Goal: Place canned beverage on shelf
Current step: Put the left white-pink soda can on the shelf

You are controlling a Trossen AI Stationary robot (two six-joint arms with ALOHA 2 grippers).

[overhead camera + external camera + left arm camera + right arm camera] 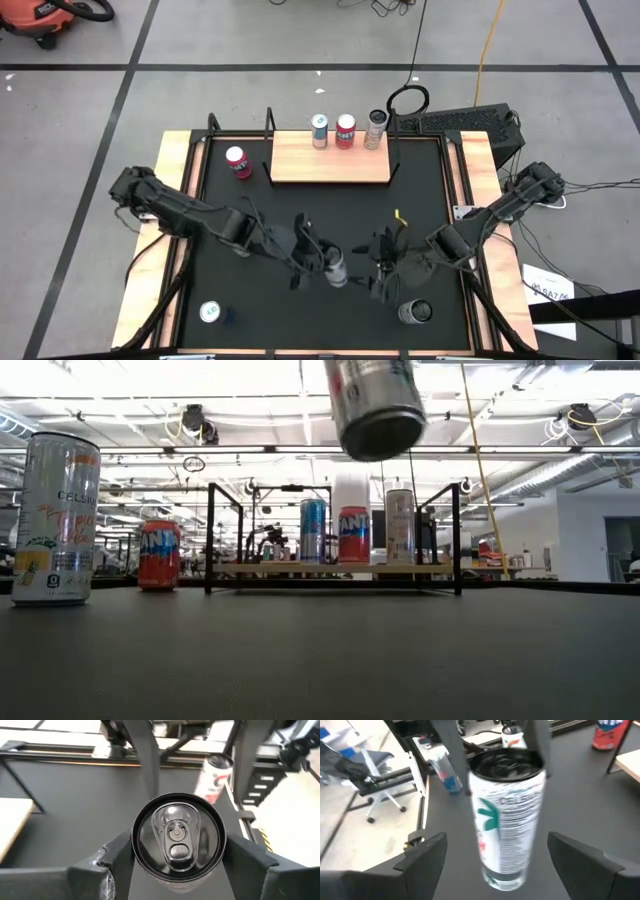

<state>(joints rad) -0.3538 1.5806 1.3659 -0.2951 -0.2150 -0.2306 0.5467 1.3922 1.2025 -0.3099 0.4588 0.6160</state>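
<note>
A silver canned beverage (337, 268) hangs above the middle of the black table, with my left gripper (322, 262) shut on it. In the low view the canned beverage (375, 405) shows high up and tilted. My right gripper (383, 266) stands open just right of it, its fingers (427, 857) wide apart and touching nothing. The shelf (330, 160) at the table's far side carries three upright cans (345, 130) along its far edge. A red can (238, 162) stands on the table left of the shelf. My left gripper pinches the can's two sides close under its top rim (142, 865) between its two fingers (112, 867). The fingers come slanting down from the table's left and lie across the can. The can is lifted clear of the table and tilted, its top toward my left wrist.
A can (210, 313) stands near the table's near left corner and another (415, 312) near the near right, close under my right arm. The shelf's black posts (268, 150) rise at its ends. Bare black tabletop (330, 215) lies between the grippers and the shelf.
</note>
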